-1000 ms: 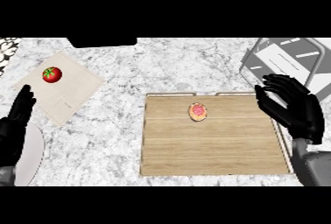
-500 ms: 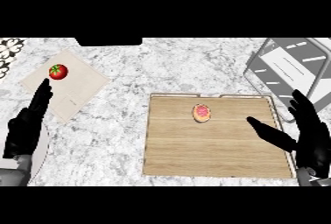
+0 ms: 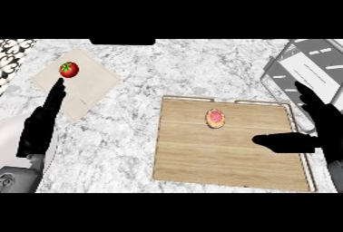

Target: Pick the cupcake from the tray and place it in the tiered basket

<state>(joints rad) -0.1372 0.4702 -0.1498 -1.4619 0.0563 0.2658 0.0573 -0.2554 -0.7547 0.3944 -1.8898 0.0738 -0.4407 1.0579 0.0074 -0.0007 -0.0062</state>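
Head view shows my right hand (image 3: 320,131) at the right edge of the wooden tray (image 3: 227,158), held open: the fingers stand straight up along the tray's right rim and the thumb juts leftward over the boards, curled round nothing. I see clear wood between the thumb tip and the cupcake (image 3: 216,118), so the hand is near it but not touching.

That cupcake, pink-topped with a tan rim, sits on the tray in its upper half, a little left of the tray's middle line and just below the far rim. It has not been lifted.

Beyond the tray's upper right corner stands the tiered basket (image 3: 309,72), a grey wire-framed thing running off the frame's right side; my right fingers overlap its lower part in the picture.

Left of the tray lies bare speckled marble counter (image 3: 174,68). Well to the tray's left, my left hand (image 3: 41,124) rests open near the frame's left edge, fingers straight and pointing away from me. Its fingertips overlap a pale cutting board (image 3: 84,86) turned diamond-wise. On that board, just past the fingertips, sits a red tomato (image 3: 68,69) with a green stem.
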